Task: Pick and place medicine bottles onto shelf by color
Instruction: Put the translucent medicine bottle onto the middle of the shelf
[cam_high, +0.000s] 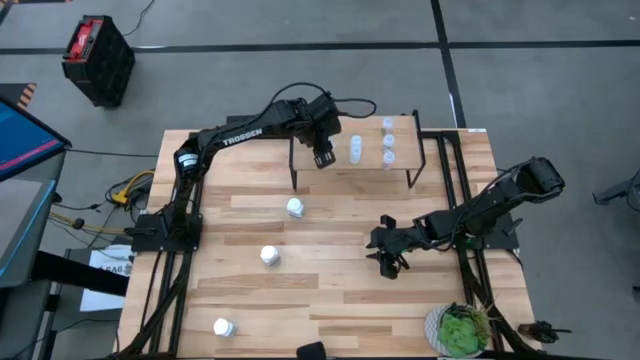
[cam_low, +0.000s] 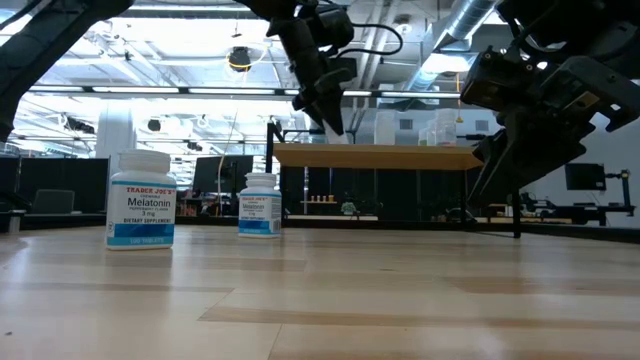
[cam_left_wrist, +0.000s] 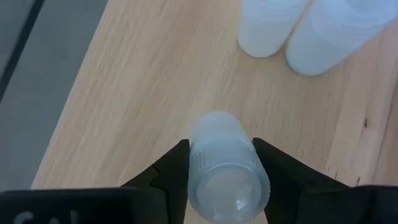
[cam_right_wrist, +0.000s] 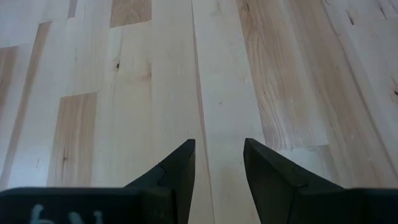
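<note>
Medicine bottles: translucent one at the shelf, left tool around it

Medicine bottles are split across two places. Three white ones, e.g. (cam_high: 295, 208), are left standing on the surface (cam_high: 330, 300); several pale translucent ones, e.g. (cam_high: 355, 150), are already set on the shelf (cam_high: 400, 168).

Left tool (cam_left_wrist: 221, 168) is positioned over the shelf's left part. A translucent bottle (cam_left_wrist: 225, 174) is seen between its fingers (cam_left_wrist: 171, 168), upright, long axis running along the fingers toward the shelf top. Fingers are closed against its sides, so it is counted as grasped; whether the base is already seated on the wood cannot be told. Two translucent bottles (cam_left_wrist: 298, 31) are placed just ahead of it, near but apart.

Judged step: setting this bottle down beside its own colour group. The move turns on a straight lowering and release, with the neighbours kept clear.

Right tool (cam_right_wrist: 219, 165) is parked low over bare surface, fingers parted, nothing held. The white bottles lie nearer the left arm's side.
</note>
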